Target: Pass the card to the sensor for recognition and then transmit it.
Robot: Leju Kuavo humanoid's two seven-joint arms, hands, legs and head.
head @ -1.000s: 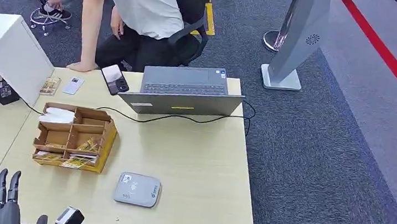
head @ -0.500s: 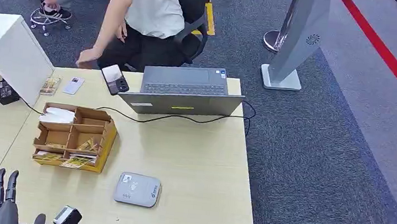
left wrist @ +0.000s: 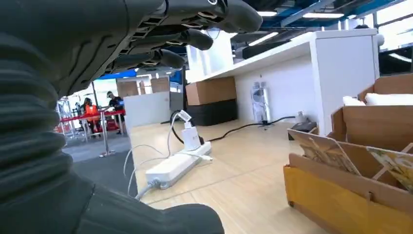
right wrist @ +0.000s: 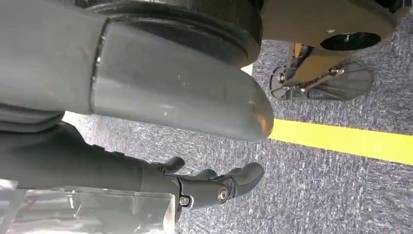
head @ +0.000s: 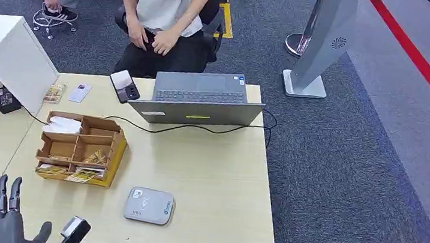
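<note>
**Pale wood desk, reader waiting, hands bare**

Grey carpet crossed by a red stripe at upper right of the head view. Pale wooden desk (head: 213, 169) filling the centre, open laptop (head: 200, 99) along its far edge, seated person (head: 166, 14) beyond. Cardboard organiser (head: 80, 146) at centre left, cards (head: 83, 174) slotted in its near compartments. Grey card sensor (head: 149, 205) flat near the front edge, right of the organiser. Left hand (head: 0, 219) raised at lower left, fingers spread, holding nothing. Right hand (right wrist: 204, 187) hanging over carpet, fingers loosely extended, empty.
</note>
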